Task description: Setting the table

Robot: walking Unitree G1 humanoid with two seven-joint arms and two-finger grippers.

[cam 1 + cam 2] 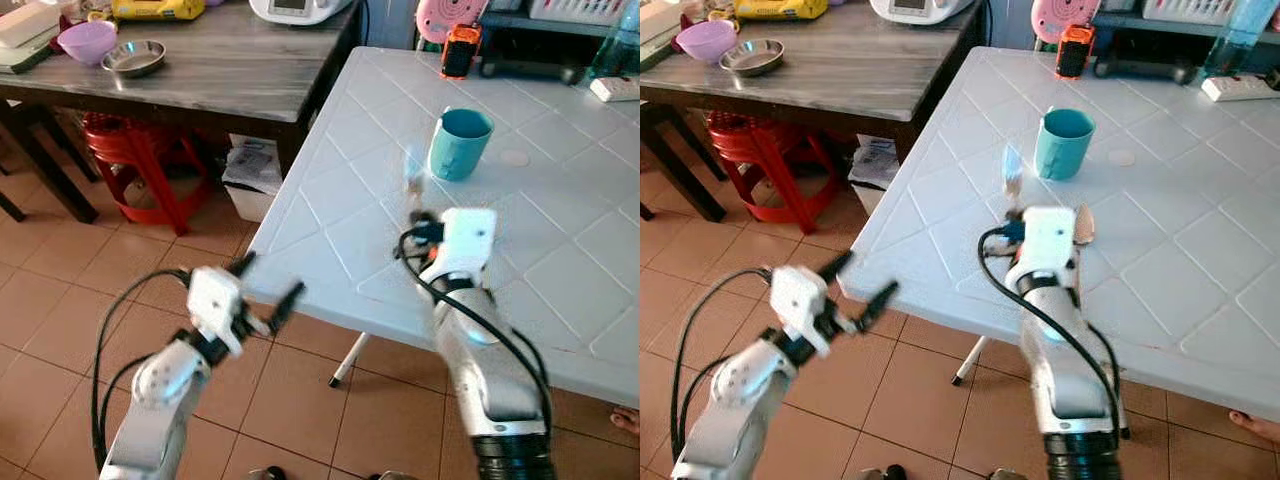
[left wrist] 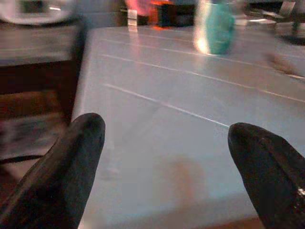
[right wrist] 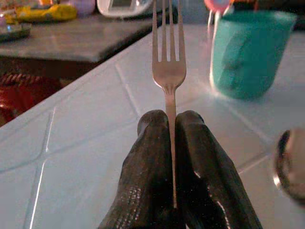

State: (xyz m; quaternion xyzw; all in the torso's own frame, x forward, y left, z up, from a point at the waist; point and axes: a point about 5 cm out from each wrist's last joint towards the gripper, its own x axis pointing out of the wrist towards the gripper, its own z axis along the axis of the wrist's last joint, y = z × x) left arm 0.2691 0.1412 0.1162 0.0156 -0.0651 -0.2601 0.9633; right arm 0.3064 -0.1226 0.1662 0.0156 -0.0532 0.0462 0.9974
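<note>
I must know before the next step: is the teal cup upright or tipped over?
Upright. The teal cup stands on its base on the white table, its opening facing up.

Shiny metal fork (image 3: 167, 71), glossy plastic table (image 1: 560, 250)

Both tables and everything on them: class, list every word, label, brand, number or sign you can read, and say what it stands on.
No text can be read in these pictures.
Yellow packet on the dark table: printing too blurred to read.
White appliance: its display panel is too small to read.
Orange and black device on the white table: no legible marking.
Teal cup and fork: plain, no lettering.
</note>
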